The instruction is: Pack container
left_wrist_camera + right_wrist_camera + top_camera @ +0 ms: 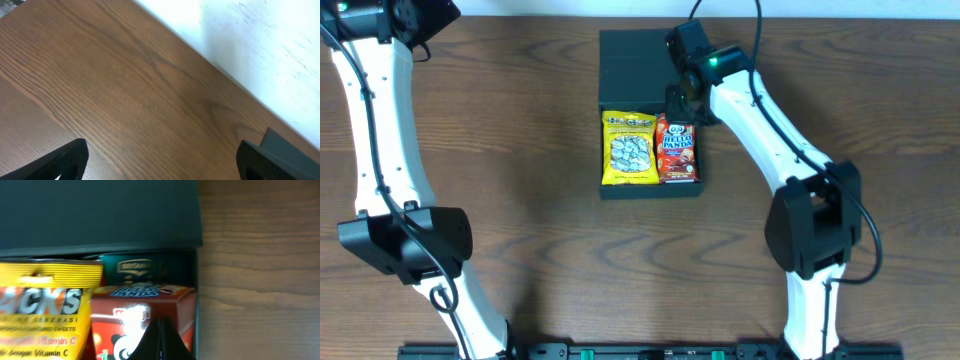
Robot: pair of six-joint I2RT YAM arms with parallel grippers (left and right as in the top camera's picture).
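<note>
The left gripper (162,150) has its fingers (65,162) spread wide, with nothing between them but bare wood. It hangs over the far left corner of the table (520,200), close to the white wall (260,45) and well apart from the packing. The right gripper (160,336) has its two fingers pressed together into one dark point. Nothing shows between them. That point sits above the far end of the open box's tray, over the red snack carton.

The container (650,192) stands near the middle of the table, slightly toward the far side. It is a plain dark teal-green square box. Its lid (635,65) is folded open behind it, leaving the contents uncovered. I cannot tell whether the lid lies flat or is propped up.

In the uncovered box a yellow packet (628,148) of sweets lies flat against the left wall. A red Hello Panda box (677,150) lies just beside it, on the right, touching or nearly touching it. Behind the red box, the container's own teal inside (142,270), with faint lettering, shows in the far right corner.
</note>
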